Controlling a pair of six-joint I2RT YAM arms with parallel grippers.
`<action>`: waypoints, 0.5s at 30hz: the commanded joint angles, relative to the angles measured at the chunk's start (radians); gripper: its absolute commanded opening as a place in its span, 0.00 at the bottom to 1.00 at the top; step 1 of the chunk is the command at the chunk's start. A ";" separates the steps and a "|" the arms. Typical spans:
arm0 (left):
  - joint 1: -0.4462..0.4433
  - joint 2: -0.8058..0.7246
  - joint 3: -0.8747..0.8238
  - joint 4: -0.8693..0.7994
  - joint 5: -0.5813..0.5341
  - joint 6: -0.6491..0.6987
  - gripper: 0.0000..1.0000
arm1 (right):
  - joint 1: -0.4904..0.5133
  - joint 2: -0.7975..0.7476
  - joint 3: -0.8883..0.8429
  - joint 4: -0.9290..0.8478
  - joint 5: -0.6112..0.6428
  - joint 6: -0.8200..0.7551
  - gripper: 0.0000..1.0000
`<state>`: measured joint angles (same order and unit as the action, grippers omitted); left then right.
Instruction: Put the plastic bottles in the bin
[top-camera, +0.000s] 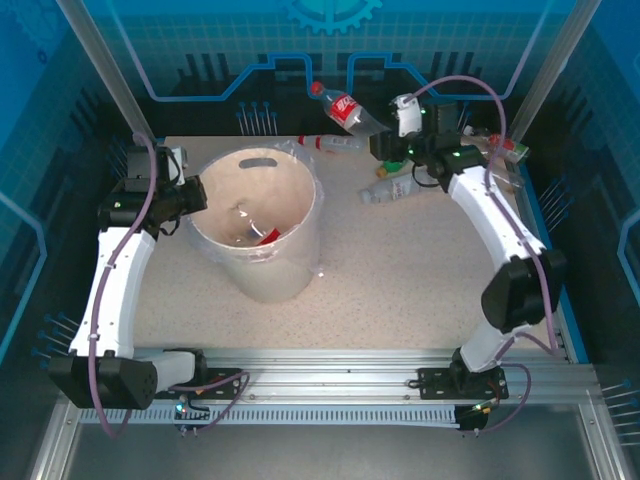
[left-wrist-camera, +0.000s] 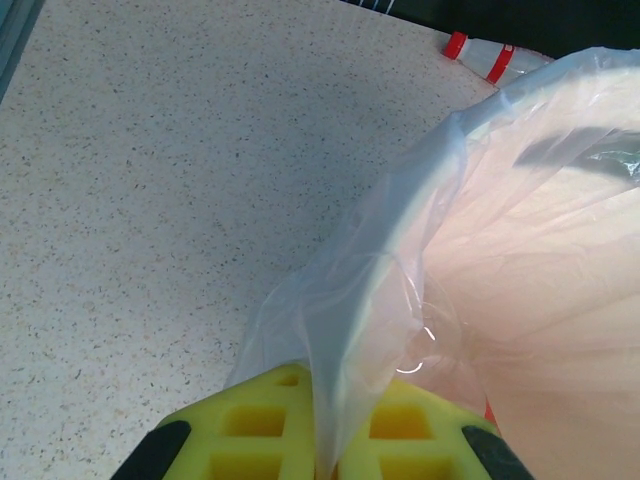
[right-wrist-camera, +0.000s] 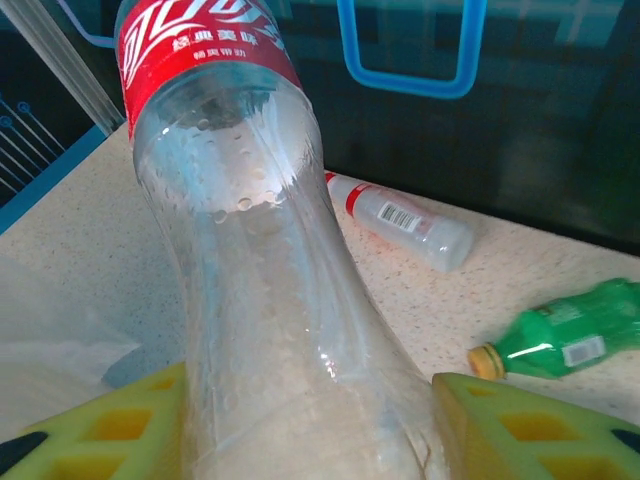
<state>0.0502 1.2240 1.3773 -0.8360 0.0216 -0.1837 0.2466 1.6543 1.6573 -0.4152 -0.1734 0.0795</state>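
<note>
My right gripper (right-wrist-camera: 300, 445) is shut on the lower body of a clear plastic bottle (right-wrist-camera: 250, 270) with a red label, which points up and away from the camera. From above, this bottle (top-camera: 345, 108) hangs over the table's back edge, right of the bin, in the right gripper (top-camera: 383, 143). The bin (top-camera: 300, 250) is a cream-white bucket lined with a clear bag and stands left of centre. At the bin's left rim, my left gripper (top-camera: 195, 195) is shut on a fold of the bag liner (left-wrist-camera: 330, 330), pinched between the yellow fingers (left-wrist-camera: 250, 430).
Another red-capped bottle (top-camera: 330, 143) lies behind the bin (right-wrist-camera: 400, 215). A green bottle (right-wrist-camera: 565, 335) with a yellow cap lies on the table. More bottles lie at mid right (top-camera: 395, 190) and far right (top-camera: 505, 150). Something red (top-camera: 268, 235) rests inside the bin.
</note>
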 joint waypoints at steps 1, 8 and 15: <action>-0.010 -0.002 0.023 0.109 0.094 -0.051 0.00 | -0.006 -0.103 0.061 -0.165 -0.008 -0.105 0.51; -0.071 0.026 0.060 0.120 0.088 -0.034 0.00 | 0.051 -0.203 0.217 -0.421 -0.064 -0.234 0.50; -0.110 0.053 0.130 0.126 0.069 -0.006 0.00 | 0.224 -0.211 0.328 -0.598 -0.025 -0.353 0.49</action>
<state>-0.0463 1.2869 1.4227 -0.8021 0.0238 -0.1726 0.4183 1.4406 1.9488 -0.8772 -0.2100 -0.1909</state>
